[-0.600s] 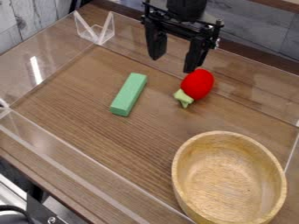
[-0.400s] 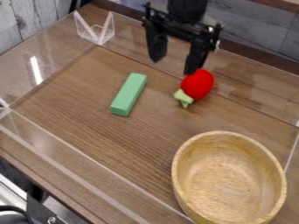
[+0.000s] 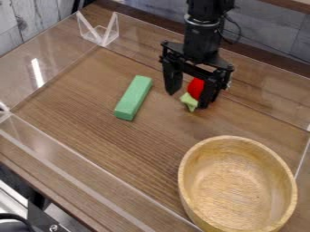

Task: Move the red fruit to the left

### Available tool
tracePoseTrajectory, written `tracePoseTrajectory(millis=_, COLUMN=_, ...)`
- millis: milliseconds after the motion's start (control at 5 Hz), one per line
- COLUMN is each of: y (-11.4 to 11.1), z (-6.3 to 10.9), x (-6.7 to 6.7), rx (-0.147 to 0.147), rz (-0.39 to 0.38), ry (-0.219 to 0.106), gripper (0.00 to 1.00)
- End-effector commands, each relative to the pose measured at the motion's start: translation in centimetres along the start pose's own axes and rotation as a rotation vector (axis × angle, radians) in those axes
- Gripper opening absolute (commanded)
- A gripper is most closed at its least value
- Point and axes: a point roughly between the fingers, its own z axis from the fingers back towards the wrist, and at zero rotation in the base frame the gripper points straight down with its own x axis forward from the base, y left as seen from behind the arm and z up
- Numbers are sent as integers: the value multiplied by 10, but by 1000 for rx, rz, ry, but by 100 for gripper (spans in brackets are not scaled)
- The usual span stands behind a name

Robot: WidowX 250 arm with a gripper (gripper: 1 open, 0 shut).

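Looks like a robot lab or test bench to me, tbh. There's a black robot arm point(image 3: 208, 27) over a bare wooden tabletop point(image 3: 97, 140), with cables point(image 3: 27, 207) at the corner and a plain wooden bowl point(image 3: 237, 186) and green block point(image 3: 133, 98) laid out.

Single high camera close above the tabletop point(image 3: 91, 145), angled steeply down

arm: reaching down from top | pincer point(image 3: 194, 88): low, fingers apart, pointing downward
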Motion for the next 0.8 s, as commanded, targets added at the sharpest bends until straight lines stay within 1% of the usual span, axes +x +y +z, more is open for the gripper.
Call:
tracePoseTrajectory(millis=0, y=2, z=26, x=11, rx=-8, rz=-22, ry=-91, gripper=100)
tracePoseTrajectory(millis=200, y=-6, z=21, x=21, rx=-20, rz=-60, ry=-121, gripper=100)
tracePoseTrajectory(millis=400, y=-12, z=15, x=31, rx=-25, rz=-95, ry=-144, gripper=100)
tracePoseTrajectory(millis=600, y=-15, z=9, x=42, rx=-25, rz=-37, ry=-169, gripper=100)
